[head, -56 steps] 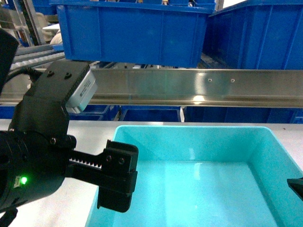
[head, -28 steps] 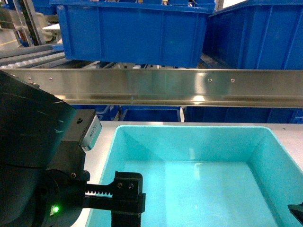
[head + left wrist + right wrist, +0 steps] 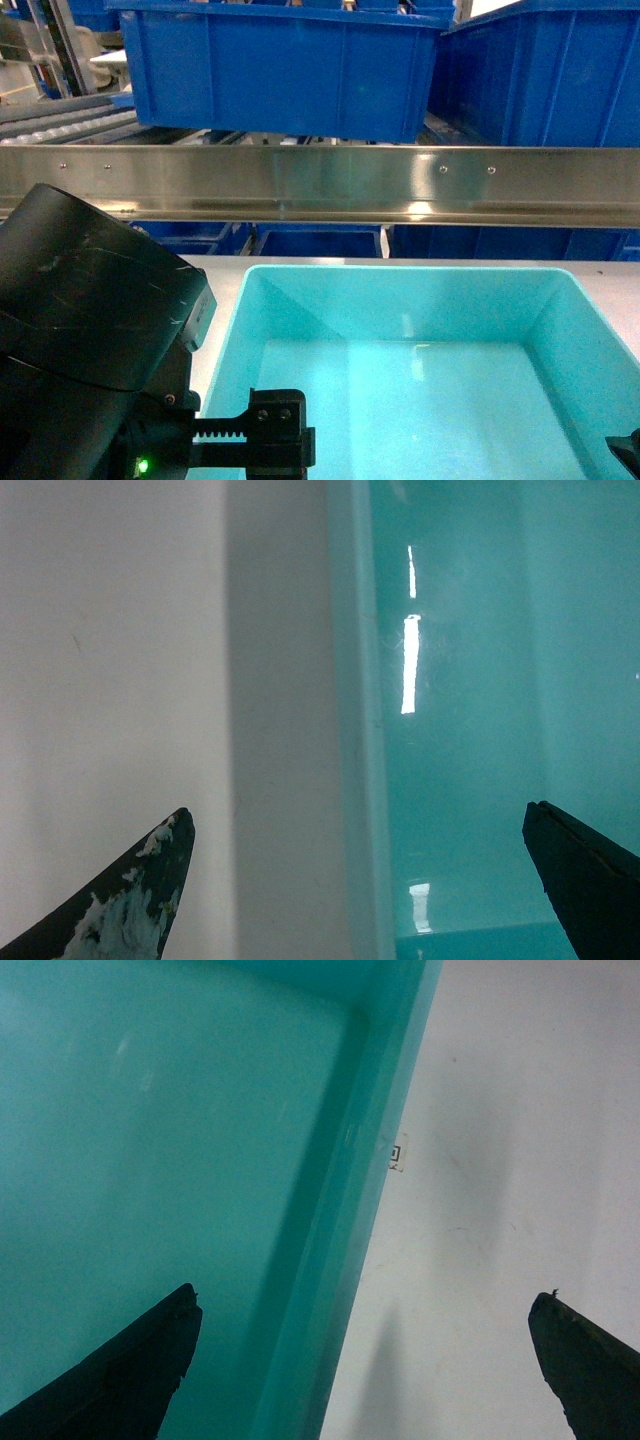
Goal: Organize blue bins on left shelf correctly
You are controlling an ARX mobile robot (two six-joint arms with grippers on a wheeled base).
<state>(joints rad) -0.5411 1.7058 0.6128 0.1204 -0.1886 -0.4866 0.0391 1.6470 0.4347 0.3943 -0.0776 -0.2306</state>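
Observation:
A pale turquoise blue bin (image 3: 420, 300) stands empty on the grey table just in front of the left shelf's steel rail (image 3: 320, 185). My left gripper (image 3: 357, 815) is open and straddles the bin's left wall (image 3: 350, 680), one finger outside over the table, the other inside. In the head view one of its fingers (image 3: 278, 440) shows at that wall, below the bulky black arm. My right gripper (image 3: 367, 1295) is open too, astride the bin's right wall (image 3: 345, 1190). Only a black sliver of the right gripper (image 3: 628, 452) appears in the head view.
Royal-blue crates (image 3: 280, 65) sit on the shelf tier above the rail, and more show below it (image 3: 315, 240). White roller tracks (image 3: 60, 115) run at the far left. The grey table (image 3: 520, 1110) carries a small square tag (image 3: 398, 1152) beside the bin.
My left arm has come down and nearer the camera, its finger sinking along the bin's left wall. The right gripper's tip has dropped lower at the frame edge. The bin has not moved.

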